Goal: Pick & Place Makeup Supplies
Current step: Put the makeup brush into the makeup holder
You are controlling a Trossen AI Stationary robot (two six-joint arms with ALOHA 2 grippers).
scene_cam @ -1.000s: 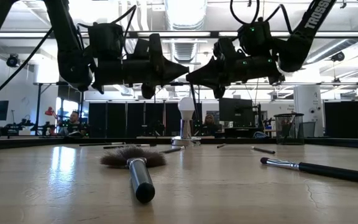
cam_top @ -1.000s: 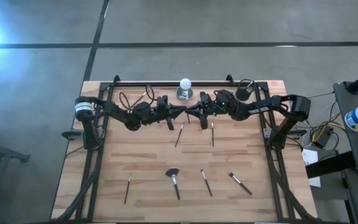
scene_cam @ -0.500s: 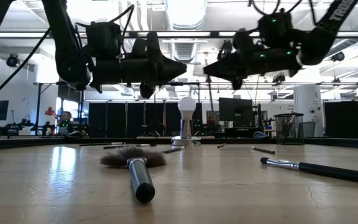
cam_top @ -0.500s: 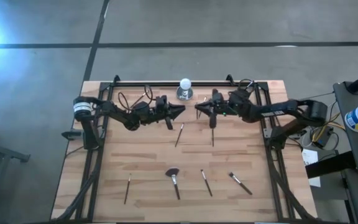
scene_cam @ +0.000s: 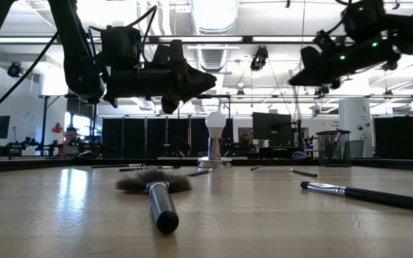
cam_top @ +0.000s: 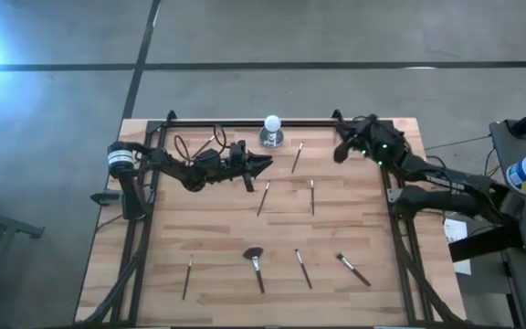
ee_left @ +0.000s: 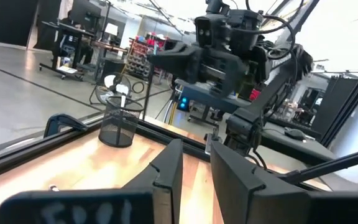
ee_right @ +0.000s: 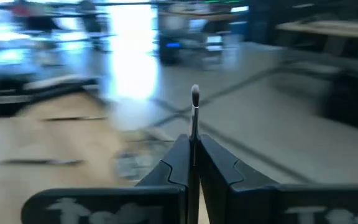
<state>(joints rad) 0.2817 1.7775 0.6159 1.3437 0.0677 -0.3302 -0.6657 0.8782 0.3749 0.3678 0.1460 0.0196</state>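
Several slim makeup brushes lie flat on the wooden table: one (cam_top: pixel 297 157) near the white ball, two in the middle (cam_top: pixel 263 197) (cam_top: pixel 312 196), and a near row that includes a fan brush (cam_top: pixel 255 265). My right gripper (cam_top: pixel 338 153) hangs high over the far right of the table, shut on one slim brush (ee_right: pixel 194 112). My left gripper (cam_top: pixel 268 163) hovers left of the table's middle, pointing right. It is open, with nothing between its fingers (ee_left: pixel 169 180). My right gripper pinches the slim brush's handle (ee_right: pixel 194 137) between its two fingers. The brush runs straight out from the gap, and its bristle tip (ee_right: pixel 194 93) stands past the fingertips. It is lifted clear of the table.
A white ball on a silver base (cam_top: pixel 271 128) stands at the far edge between the arms. A black mesh cup (scene_cam: pixel 333 147) stands at the far right, below my right arm. Black frame rails (cam_top: pixel 245 122) run along the table's far and side edges.
My right gripper has drawn away from my left gripper, toward the table's right edge and upward. It has swung round sideways, still nearly level, and carries the slim brush along. My left arm has stayed in place.
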